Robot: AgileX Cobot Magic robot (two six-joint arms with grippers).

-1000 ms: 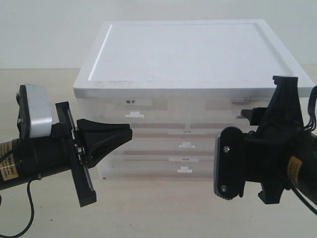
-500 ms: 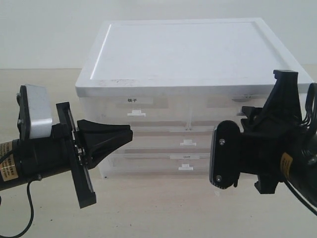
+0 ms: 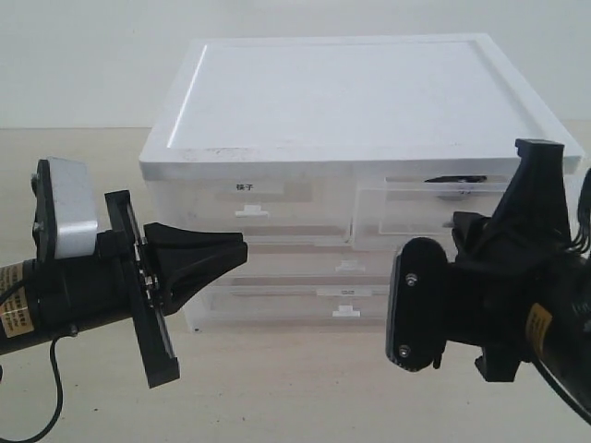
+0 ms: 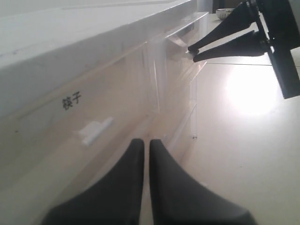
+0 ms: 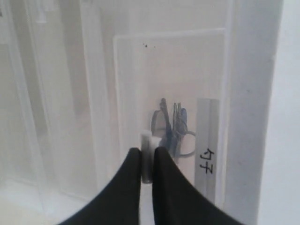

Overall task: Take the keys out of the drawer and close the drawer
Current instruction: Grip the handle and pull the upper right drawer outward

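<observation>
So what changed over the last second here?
The right gripper closed on the tab handle and pulled the drawer partway out; the keys lie inside it. The left gripper stayed put, shut, and the other drawers stayed closed.

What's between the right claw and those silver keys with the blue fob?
The translucent plastic drawer's front wall. The right gripper is shut on its small white tab handle, and the silver keys with the blue fob lie just behind that wall, inside the partly open drawer.
</observation>
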